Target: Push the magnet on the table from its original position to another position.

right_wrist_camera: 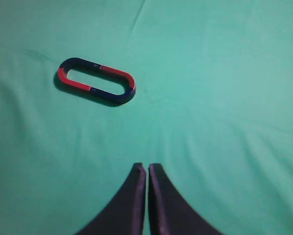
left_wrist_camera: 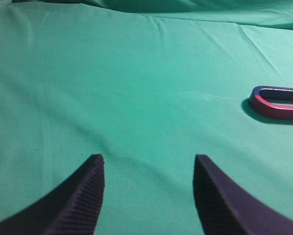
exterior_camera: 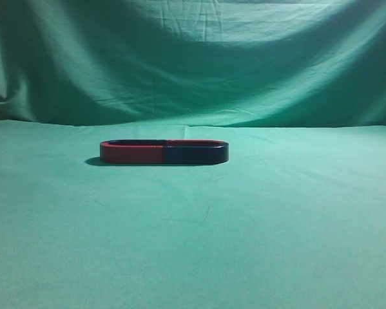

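Magnet (exterior_camera: pixel 195 153): lying flat near the middle of the counter, dark navy side face toward the exterior camera, red far arm along the back; right-hand half of a closed oval.
Second magnet (exterior_camera: pixel 132 153): same size, red face forward, dark far arm; lying flat with its open ends butted against those of the first, joined at the centre seam.
Oval from above: seen in the right wrist view as a slim ring of alternating red and navy quarters, green cloth showing through the slot.
Counter (exterior_camera: pixel 193 244): broad, flat, covered in slightly wrinkled green cloth; faint creases in front of the magnets.
Backdrop (exterior_camera: pixel 193 58): draped green cloth rising behind the counter, folds sagging across the top.
Left hand (left_wrist_camera: pixel 148 196): fingers spread wide apart, ribbed inner pads visible, nothing between them; well apart from the magnets, only the red and navy curved end showing at the right edge of its wrist view.
Right hand (right_wrist_camera: pixel 146 196): fingers pressed together with only a thin slit between, gripping nothing; tips pointing toward the counter, the oval ahead and to the left, clearly apart from them.
Exterior view: neither arm visible.
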